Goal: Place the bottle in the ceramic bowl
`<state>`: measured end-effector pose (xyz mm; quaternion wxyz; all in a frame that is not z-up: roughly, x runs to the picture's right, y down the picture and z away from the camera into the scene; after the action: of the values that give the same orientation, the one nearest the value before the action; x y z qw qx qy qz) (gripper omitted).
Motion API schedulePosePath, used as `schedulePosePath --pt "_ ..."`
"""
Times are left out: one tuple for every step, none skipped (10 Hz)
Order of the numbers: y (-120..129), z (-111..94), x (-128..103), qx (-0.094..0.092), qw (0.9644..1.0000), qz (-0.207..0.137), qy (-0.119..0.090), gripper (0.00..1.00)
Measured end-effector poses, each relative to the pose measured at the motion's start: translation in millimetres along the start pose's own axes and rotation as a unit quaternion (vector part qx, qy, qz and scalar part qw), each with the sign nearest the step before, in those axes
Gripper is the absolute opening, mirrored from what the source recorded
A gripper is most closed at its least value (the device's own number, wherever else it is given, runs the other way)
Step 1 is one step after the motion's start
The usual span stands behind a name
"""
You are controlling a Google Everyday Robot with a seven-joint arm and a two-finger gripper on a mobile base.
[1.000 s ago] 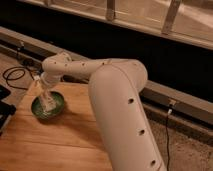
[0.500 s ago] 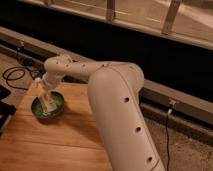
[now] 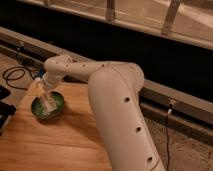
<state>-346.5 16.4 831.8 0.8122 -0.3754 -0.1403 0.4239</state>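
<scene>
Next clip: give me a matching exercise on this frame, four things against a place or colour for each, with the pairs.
Things:
1. ceramic bowl
2. bottle
3. gripper
4. black cable

Descriptions:
A. looped on the floor, left of the wooden table
B. glossy green, near the table's left edge
C. just above the bowl, at the end of the white arm
D. pale and clear, reaching down into the bowl

Pairs: 1-B, 2-D, 3-C, 4-A
</scene>
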Motion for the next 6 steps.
schedulePosePath --pt "-0.7 -0.3 0.3 0.000 1.0000 0.000 0.000 0.50" --pt "-1.0 -0.4 0.5 0.000 1.0000 0.001 0.000 0.60" --pt "-0.9 -0.4 0.5 0.000 1.0000 0.001 0.000 0.70" --pt "-0.7 -0.2 0.5 0.000 1.0000 0.000 0.000 0.76" --pt "-0.4 -0.1 0.4 0.000 1.0000 0.000 0.000 0.80" --pt "-0.2 -0.1 0.3 0.000 1.0000 0.000 0.000 0.80"
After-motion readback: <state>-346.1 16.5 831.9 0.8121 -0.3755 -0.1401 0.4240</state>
